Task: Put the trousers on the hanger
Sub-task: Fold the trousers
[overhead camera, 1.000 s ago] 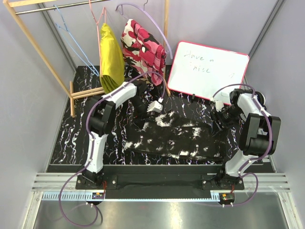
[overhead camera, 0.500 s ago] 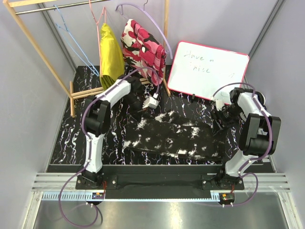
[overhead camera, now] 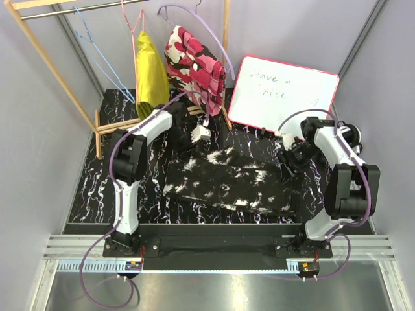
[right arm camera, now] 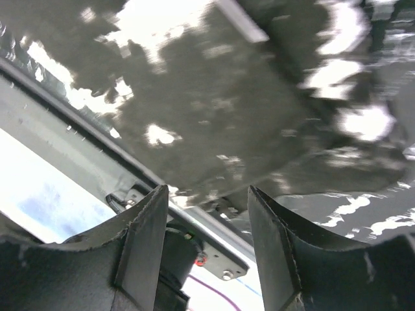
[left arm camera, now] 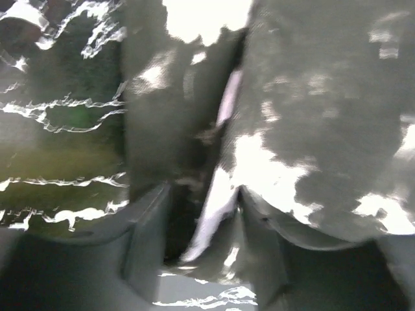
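The trousers [overhead camera: 230,181] lie spread on the worktop [overhead camera: 97,188], in the middle between the two arms. Their long side runs left to right and slants a little toward the near right. White blotches scatter over the black cloth. The hanger [overhead camera: 107,68] is well apart from them, hung on the wooden rack [overhead camera: 226,19] at the far left corner.

The left claw [overhead camera: 194,137] is at the trousers' far left corner, tilted down toward the cloth. In the left wrist view its fingers [left arm camera: 146,249] stand apart. Blotched cloth fills the picture beyond them and a pale strip shows in the gap, but the blur hides whether either finger touches it. Veined worktop shows to the left of the cloth in that view.

The right claw [overhead camera: 285,161] is at the trousers' right end, low over the worktop. In the right wrist view its fingers [right arm camera: 144,240] stand apart with nothing between them. The cloth lies just beyond the tips, and a metal rail [right arm camera: 78,136] crosses the picture beside it.

Beside the hanger on the rack hang a pink hanger [overhead camera: 134,45] carrying a yellow garment [overhead camera: 150,74] and a lilac hanger [overhead camera: 220,45] carrying a pink camouflage garment [overhead camera: 194,65]. A whiteboard [overhead camera: 282,94] with a red rim and handwriting on it leans at the far right of the worktop.
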You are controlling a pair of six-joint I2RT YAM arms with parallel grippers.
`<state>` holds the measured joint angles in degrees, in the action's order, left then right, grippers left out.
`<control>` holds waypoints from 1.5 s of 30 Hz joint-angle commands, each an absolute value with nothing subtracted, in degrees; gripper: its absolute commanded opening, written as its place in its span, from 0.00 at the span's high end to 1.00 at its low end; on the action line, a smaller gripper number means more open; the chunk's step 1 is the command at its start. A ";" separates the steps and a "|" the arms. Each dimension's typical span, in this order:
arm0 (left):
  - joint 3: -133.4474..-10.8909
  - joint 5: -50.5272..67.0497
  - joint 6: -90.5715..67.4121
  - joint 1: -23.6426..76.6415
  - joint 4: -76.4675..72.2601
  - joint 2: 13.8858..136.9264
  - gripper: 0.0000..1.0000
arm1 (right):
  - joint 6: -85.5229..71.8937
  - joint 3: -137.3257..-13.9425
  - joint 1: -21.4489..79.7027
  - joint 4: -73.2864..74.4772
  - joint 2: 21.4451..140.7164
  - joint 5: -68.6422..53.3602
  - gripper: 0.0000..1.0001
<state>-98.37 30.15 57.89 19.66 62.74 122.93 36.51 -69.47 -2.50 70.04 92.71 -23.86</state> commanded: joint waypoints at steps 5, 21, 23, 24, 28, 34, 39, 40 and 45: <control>-78.42 25.47 52.21 18.72 45.80 97.41 0.34 | 34.28 -62.93 3.25 65.05 90.44 -22.24 0.42; -53.99 17.68 47.98 22.76 34.37 96.15 0.39 | 32.26 -62.05 3.69 52.04 102.65 -13.27 0.43; -53.44 16.96 46.51 21.45 33.58 94.67 0.38 | 32.17 -62.40 3.87 50.98 103.80 -13.10 0.43; -53.18 15.92 46.49 21.27 33.66 93.88 0.39 | 31.82 -62.58 4.13 50.89 104.15 -13.01 0.43; -51.60 9.50 49.91 20.83 36.37 87.91 0.40 | 29.97 -64.68 6.76 51.24 104.15 -13.71 0.43; -54.66 14.39 51.06 16.62 48.04 78.85 0.37 | 27.69 -70.74 7.38 52.82 102.05 -13.36 0.39; -66.78 29.42 42.22 11.43 56.16 66.83 0.32 | 27.07 -74.61 7.38 56.42 93.81 -16.78 0.32; -68.71 33.97 39.49 10.82 55.73 64.88 0.26 | 26.64 -74.88 7.38 56.86 92.30 -17.22 0.27; -75.93 33.51 6.11 8.09 35.31 54.69 0.02 | 23.12 -76.11 7.29 56.34 82.90 -17.75 0.06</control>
<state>-71.07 28.69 32.47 9.72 49.91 62.19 26.20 -72.82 7.18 56.84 91.35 -15.79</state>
